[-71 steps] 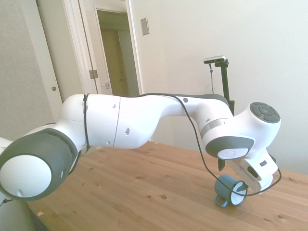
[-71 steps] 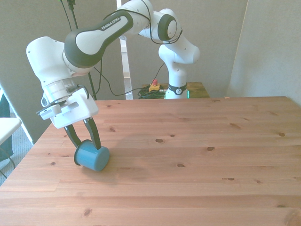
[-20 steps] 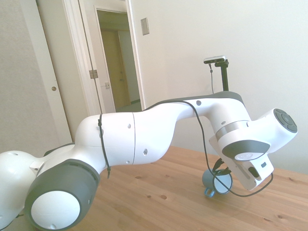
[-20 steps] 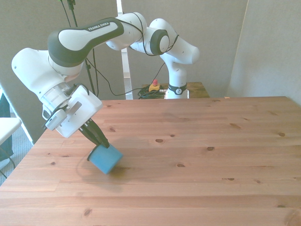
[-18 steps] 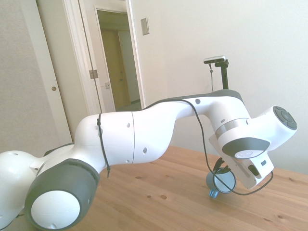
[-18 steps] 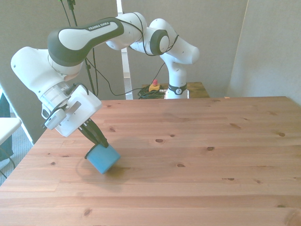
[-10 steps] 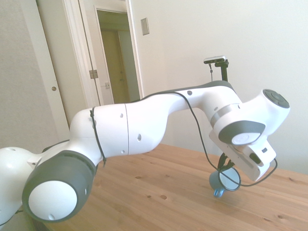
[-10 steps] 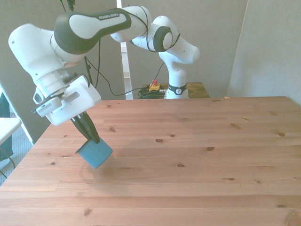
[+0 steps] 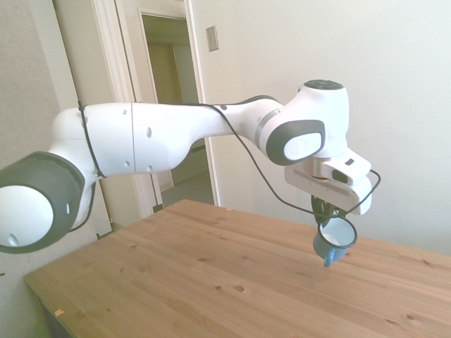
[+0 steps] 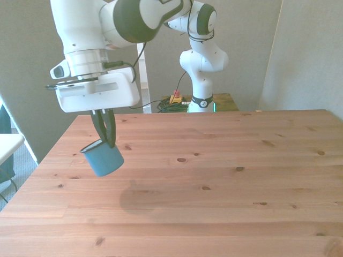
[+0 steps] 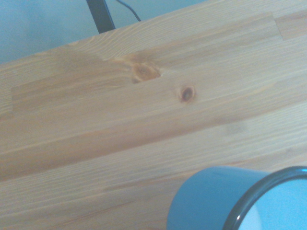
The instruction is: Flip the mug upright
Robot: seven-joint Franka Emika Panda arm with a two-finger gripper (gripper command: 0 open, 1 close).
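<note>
While gripped, mug (image 10: 103, 159) rim half-hidden, end effector (image 10: 106, 140) fingers

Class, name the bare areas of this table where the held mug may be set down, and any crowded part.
The table is bare from under the mug across to the front view's right edge. Only the end effector, gripping the mug's rim above the front view's left side, crowds anything.

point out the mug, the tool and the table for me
mug (image 10: 103, 159), front view, on its blue outer wall
tool (image 10: 105, 140), front view, at the fingertips closed on the mug's rim
table (image 10: 230, 182), front view, on a bare stretch of the wooden top
</note>
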